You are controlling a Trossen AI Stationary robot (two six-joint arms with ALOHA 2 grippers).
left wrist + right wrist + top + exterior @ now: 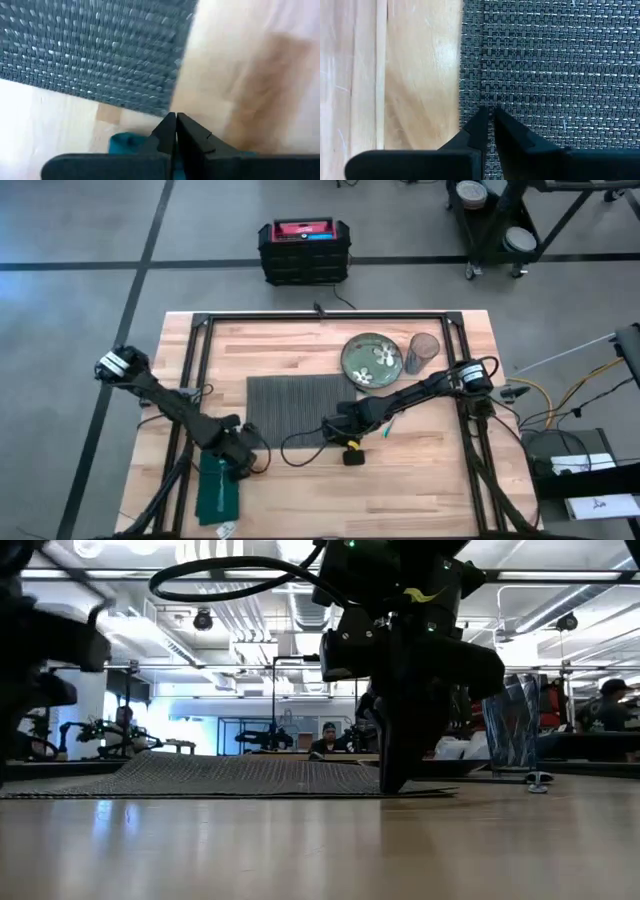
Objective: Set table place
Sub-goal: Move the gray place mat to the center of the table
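Note:
The dark grey ribbed placemat [297, 405] lies flat on the middle of the light-wood table [420, 480]. My right gripper [340, 424] stands shut at the mat's near right corner [488, 111], coming down from above [392, 780]. My left gripper [250, 460] is shut with nothing between its fingers [176, 117], off the mat's near left corner [165, 107]. It is over the far end of the dark green napkin [218, 486], which lies flat at the near left, and I cannot tell whether it touches the napkin. A green flowered plate [372, 361] rests on the table beyond the mat's far right corner. My right gripper sets its shut fingertips [481, 118] on the placemat's top surface just inside its near edge [465, 90], near the right corner. The fingers come from above, slanting from the table's right. The mat stays flat on the table.
A dark glass [424, 350] stands right of the plate. Black frame rails [320, 319] run along the table's far edge and both sides. A black and red case [303, 250] sits on the floor beyond. Bare wood [400, 490] shows near the front edge.

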